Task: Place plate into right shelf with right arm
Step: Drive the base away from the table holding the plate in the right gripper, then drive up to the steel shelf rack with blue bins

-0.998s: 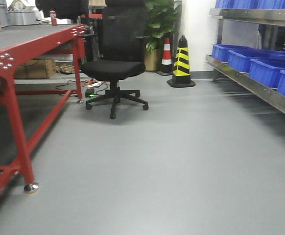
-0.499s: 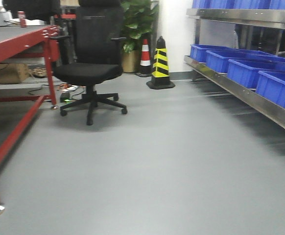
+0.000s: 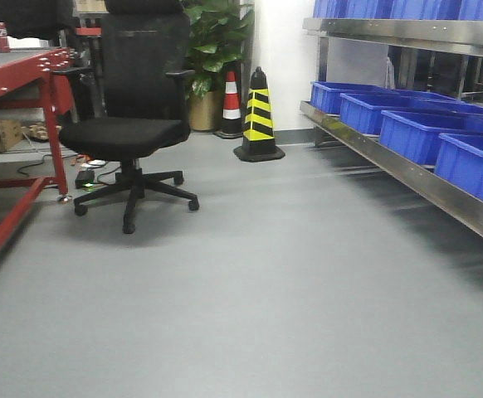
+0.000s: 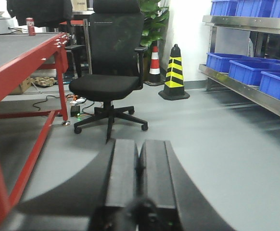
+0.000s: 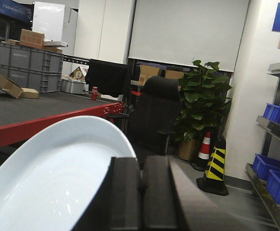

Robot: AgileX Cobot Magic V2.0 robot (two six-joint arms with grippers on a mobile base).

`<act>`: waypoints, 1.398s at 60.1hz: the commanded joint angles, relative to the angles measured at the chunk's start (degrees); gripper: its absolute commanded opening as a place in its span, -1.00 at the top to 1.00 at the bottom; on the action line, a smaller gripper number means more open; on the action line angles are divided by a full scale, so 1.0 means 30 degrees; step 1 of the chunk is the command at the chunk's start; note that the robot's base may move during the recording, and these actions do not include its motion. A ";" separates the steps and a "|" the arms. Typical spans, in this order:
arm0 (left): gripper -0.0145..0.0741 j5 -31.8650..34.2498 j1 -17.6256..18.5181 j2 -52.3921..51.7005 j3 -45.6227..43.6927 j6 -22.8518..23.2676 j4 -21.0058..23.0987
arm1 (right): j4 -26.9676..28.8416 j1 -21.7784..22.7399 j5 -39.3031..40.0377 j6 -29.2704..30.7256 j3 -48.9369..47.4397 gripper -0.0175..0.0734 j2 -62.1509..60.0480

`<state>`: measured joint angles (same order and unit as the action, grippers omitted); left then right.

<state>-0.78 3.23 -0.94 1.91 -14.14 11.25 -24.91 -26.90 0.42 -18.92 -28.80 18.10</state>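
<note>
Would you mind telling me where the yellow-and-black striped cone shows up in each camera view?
Front view: the cone is upper middle, just left of the steel shelf.
Left wrist view: upper right of centre.
Right wrist view: lower right, opposite the plate.
Shared landmark: the black office chair, left of the cone in all three.

Three forward-facing views, same office chair [image 3: 125,137]
</note>
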 commanded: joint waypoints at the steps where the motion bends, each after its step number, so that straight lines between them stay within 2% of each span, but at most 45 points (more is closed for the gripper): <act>1: 0.78 0.1653 0.0027 -0.0114 0.0104 0.0047 0.0042 | -0.0193 0.0075 0.1577 0.0138 -0.0596 0.50 0.0295; 84: 0.78 0.1653 0.0027 -0.0114 0.0104 0.0047 0.0042 | -0.0193 0.0075 0.1577 0.0138 -0.0596 0.50 0.0295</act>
<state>-0.78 3.23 -0.94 1.91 -14.14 11.25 -24.91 -26.90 0.35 -18.92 -28.80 18.10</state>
